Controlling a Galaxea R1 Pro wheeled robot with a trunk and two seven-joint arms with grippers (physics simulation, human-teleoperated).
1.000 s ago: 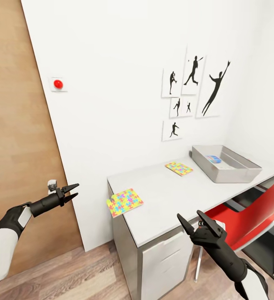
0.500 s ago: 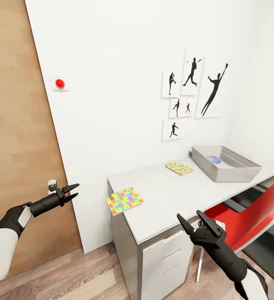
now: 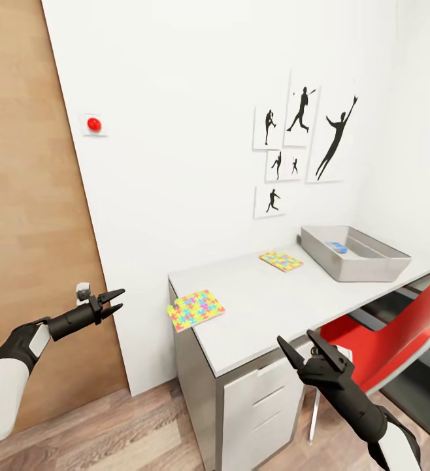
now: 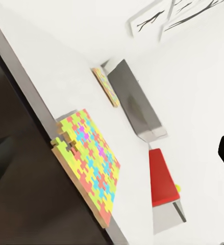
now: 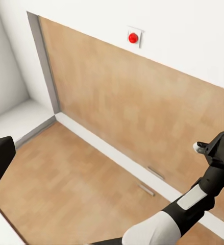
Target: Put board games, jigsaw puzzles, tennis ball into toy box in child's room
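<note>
Grey toy box (image 3: 355, 261) with one blue board game (image 3: 338, 246) inside; both grippers' fingers apart, empty.

Red chair (image 3: 391, 340) tucked under the bench, black silhouette sports prints (image 3: 303, 147) on the white wall above the chair, red button (image 3: 94, 123) on that wall far from the chair, beside a wooden door (image 3: 25, 216), wood-plank floor (image 3: 110, 428) below.

The toy box (image 3: 355, 261) wall hides part of its blue board game (image 3: 337, 246).
</note>
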